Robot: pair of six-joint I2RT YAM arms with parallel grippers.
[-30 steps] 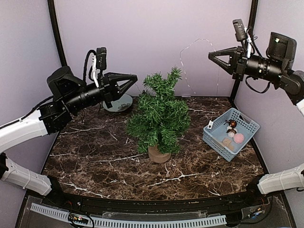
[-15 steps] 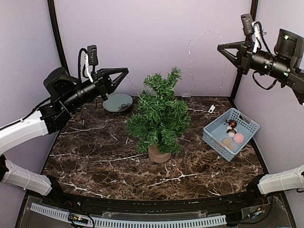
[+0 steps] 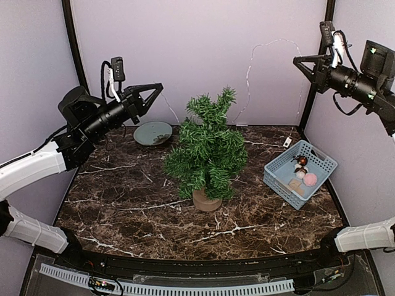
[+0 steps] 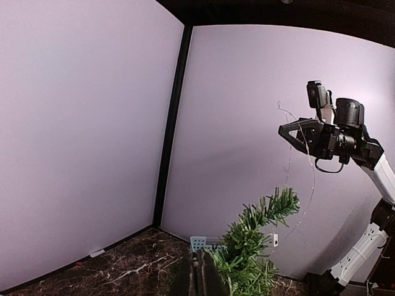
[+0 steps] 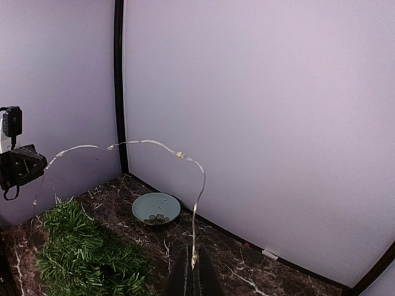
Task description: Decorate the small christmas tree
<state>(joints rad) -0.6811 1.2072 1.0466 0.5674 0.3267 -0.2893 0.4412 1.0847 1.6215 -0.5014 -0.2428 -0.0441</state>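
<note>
The small christmas tree [image 3: 207, 151] stands upright on its wooden stump base [image 3: 205, 200] near the middle of the dark marble table [image 3: 123, 197], and nothing hangs on its branches yet. What has changed is above it. A thin light string [image 5: 146, 142] now hangs slack between the two arms, arching up near the right gripper but dipping down to the tree. The right gripper [image 3: 295, 59] has its jaws pressed together partway along the string. The left gripper [image 3: 160, 86] is also closed, and the wire seems to end at its tip, though the left wrist view does not show the wire between its fingers. Compared with a second ago, both grippers are higher and farther apart, and the small white tag [image 3: 287, 142] on the hanging part has gone up from the edge of the blue basket [image 3: 321, 161] and now dangles over the table just beside it. I judge that the string still dips down to the branches, behind the tree. The ornaments [image 3: 308, 179] lie in the basket, and a grey-green dish [image 3: 153, 132] sits behind the tree to the left.
</note>
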